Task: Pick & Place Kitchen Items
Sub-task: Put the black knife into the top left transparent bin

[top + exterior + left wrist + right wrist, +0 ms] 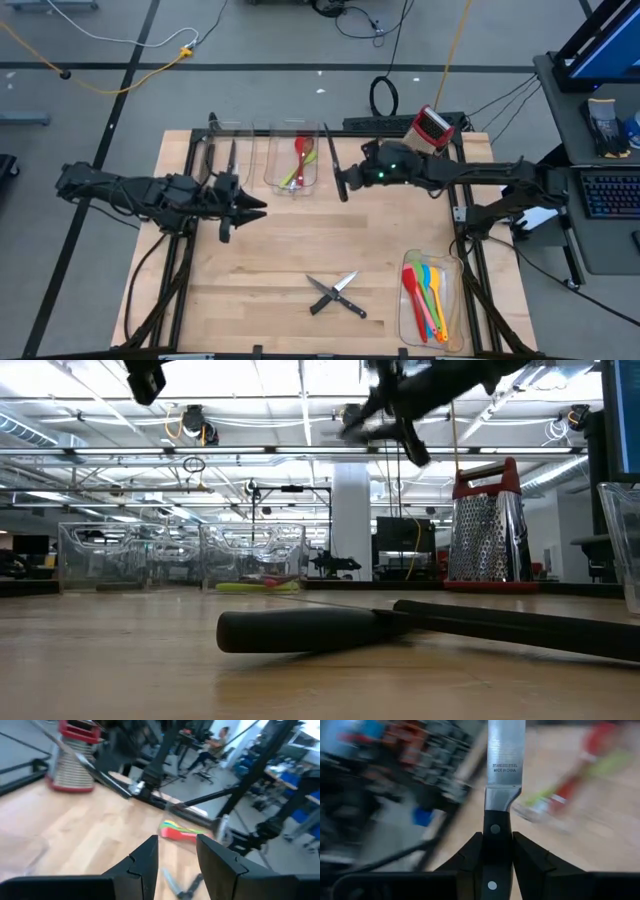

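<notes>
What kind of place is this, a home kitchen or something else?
Probably a robotics lab or workshop, not a kitchen: a wooden table on a metal frame, cables across the grey floor, and rows of workbenches under industrial ceiling lights.

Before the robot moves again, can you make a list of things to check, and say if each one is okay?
1. Right gripper holds the knife by its black handle, blade pointing forward: ok.
2. Held knife is lifted off the table, beside the bin with the red and green utensils: ok.
3. Left gripper is open with nothing between its fingers: ok.
4. Two more knives lie crossed on the table, waiting: ok.
5. Grater stands at the far edge, away from the held knife: ok.
6. Which bin the knife should go in: cannot tell.
</notes>
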### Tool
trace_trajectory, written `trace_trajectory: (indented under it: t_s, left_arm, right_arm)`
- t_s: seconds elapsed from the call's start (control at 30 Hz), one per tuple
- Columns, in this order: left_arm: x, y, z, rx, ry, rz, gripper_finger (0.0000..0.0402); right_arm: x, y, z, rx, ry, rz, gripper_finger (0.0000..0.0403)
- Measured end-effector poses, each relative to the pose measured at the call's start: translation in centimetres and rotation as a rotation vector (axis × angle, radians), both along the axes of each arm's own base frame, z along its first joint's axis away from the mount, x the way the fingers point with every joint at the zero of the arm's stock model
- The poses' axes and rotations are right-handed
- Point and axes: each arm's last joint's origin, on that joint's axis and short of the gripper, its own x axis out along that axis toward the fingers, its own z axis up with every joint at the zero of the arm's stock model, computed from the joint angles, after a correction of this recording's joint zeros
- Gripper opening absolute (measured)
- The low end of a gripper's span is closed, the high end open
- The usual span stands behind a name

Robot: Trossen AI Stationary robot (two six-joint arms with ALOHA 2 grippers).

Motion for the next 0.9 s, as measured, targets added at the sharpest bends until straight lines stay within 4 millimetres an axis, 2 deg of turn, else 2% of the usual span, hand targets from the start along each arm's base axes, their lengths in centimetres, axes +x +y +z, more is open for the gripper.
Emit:
trace_trajectory:
  t_s: [0.2, 0.37, 0.53, 0.9]
  left_arm:
    - [2.7, -0.8, -0.2, -0.022, -0.059, -0.076, 0.0136]
    - [4.9, -0.8, -0.4, -0.073, -0.12, -0.066, 0.0136]
    - [6.8, 0.1, -0.9, -0.16, -0.167, -0.012, 0.0141]
    - [10.9, 1.4, -2.1, -0.279, -0.22, 0.026, 0.0242]
  right_arm:
    - [0.6, 0.2, 2.2, -0.025, -0.233, 0.105, 0.0072]
    - [1.6, 0.7, 2.2, -0.008, -0.31, 0.174, 0.0072]
    - [2.0, 1.5, 2.9, -0.01, -0.401, 0.247, 0.0072]
    - [2.1, 1.9, 3.3, -0.008, -0.441, 0.302, 0.0072]
